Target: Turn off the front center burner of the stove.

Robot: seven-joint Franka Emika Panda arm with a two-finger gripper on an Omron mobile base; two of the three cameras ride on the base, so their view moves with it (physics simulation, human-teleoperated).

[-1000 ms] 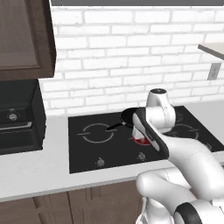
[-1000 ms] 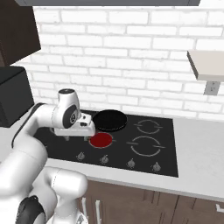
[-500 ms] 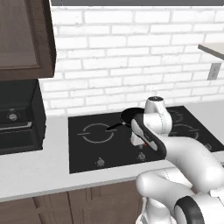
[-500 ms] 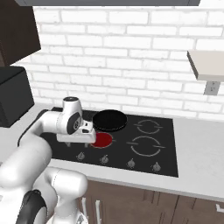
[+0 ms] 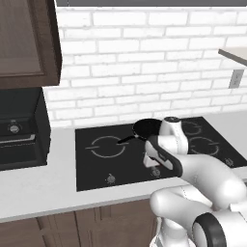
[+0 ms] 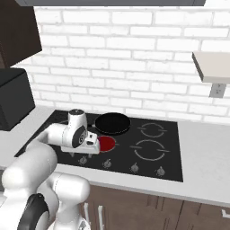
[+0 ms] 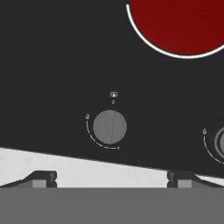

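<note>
The stove (image 5: 96,164) is a wide black glass cooktop set in the white counter. Its front center burner (image 6: 107,143) glows as a solid red disc, seen large in the hand view as the burner (image 7: 179,22). A row of small grey knobs runs along the front edge. My gripper (image 6: 85,154) hangs low over the leftmost knobs, pointing down. In the hand view one knob (image 7: 110,127) lies straight ahead between my fingertips (image 7: 41,178), which stand wide apart. My gripper (image 7: 111,179) is open and holds nothing. A second knob (image 7: 220,142) shows at the right edge.
A black frying pan (image 6: 112,122) sits on the rear burner just behind the red disc, its handle pointing left. A boxy black appliance (image 5: 19,130) stands on the counter at the left under a dark cabinet (image 5: 24,43). A shelf (image 6: 211,67) juts from the brick wall at the right.
The arm has swung down and toward the front of the stove. The hand has dropped from above the red burner to just over the knob row.
</note>
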